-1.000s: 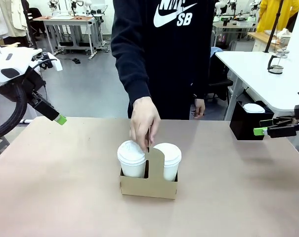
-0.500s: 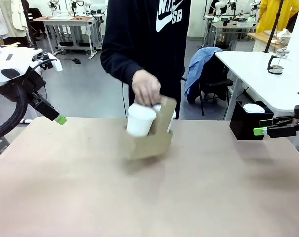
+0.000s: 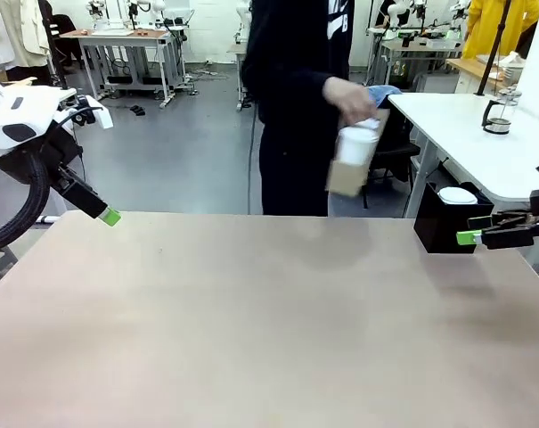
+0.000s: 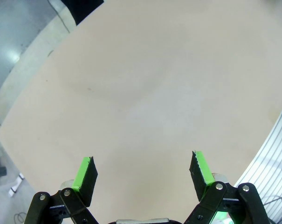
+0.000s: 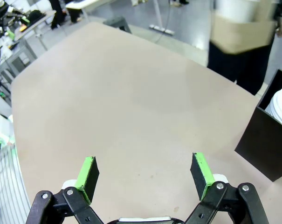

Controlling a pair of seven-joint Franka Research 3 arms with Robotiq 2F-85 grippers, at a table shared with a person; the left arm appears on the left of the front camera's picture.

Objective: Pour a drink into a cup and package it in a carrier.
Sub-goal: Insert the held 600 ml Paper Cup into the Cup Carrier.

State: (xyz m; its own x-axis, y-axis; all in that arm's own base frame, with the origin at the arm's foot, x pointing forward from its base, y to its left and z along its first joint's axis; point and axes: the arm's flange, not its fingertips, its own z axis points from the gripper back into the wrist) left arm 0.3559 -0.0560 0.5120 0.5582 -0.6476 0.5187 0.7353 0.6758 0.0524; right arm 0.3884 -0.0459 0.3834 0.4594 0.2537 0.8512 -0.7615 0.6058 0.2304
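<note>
Both grippers are sitting wide open with nothing between the pads: the left gripper (image 4: 143,170) is hanging over bare table (image 4: 131,93), the tabletop's curved edge running off to either side of its fingers, and the right gripper (image 5: 145,175) is looking across open tabletop with a black box (image 5: 266,144) just past its right finger. The person's hand (image 3: 347,96) is carrying the carrier (image 3: 347,176), blurry brown cardboard, with a white lidded cup (image 3: 356,143) in it, well beyond both sets of fingertips and off the table.

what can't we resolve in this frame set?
- Carrier: motion-blurred in the front view, held off the table by the person's hand; slots and handle unreadable.
- Cup: blurred, so the count in the carrier is unclear.
- Carrier in the right wrist view: cut by the top edge, blurred.
- Glass jug: too small to read the drink level.
</note>
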